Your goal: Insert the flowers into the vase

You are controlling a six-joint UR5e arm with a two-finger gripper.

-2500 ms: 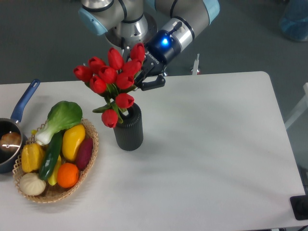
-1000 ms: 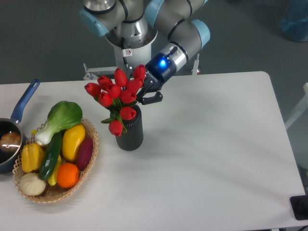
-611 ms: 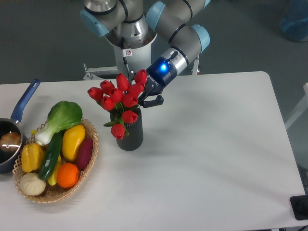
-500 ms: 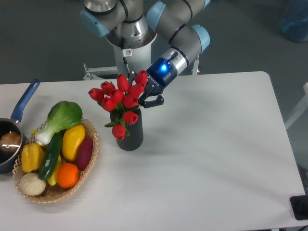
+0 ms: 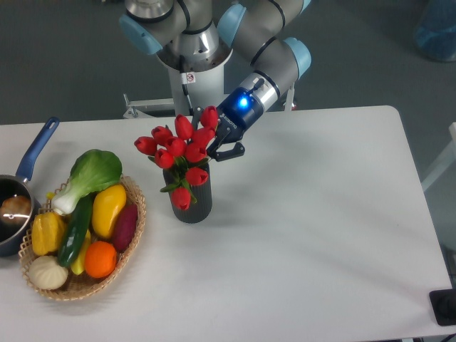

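The red tulips (image 5: pixel 179 147) stand with their stems down inside the dark ribbed vase (image 5: pixel 197 204), which sits left of the table's middle. The buds fan out above and to the left of the vase's mouth, and one bud hangs down in front of the vase. My gripper (image 5: pixel 215 145) comes in from the upper right, right beside the bunch just above the vase's mouth. It is starting to open to let go of the flowers; the stems between its fingers are hidden by the buds.
A wicker basket (image 5: pixel 135 218) of vegetables and fruit, with a green-leafed vegetable (image 5: pixel 92 171) on top, stands just left of the vase. A blue-handled saucepan (image 5: pixel 30 159) is at the left edge. The white table (image 5: pixel 320 214) stretches to the right.
The gripper has moved down and slightly right with the flowers. The bunch has sunk deeper into the vase, and the buds now sit lower around its mouth.
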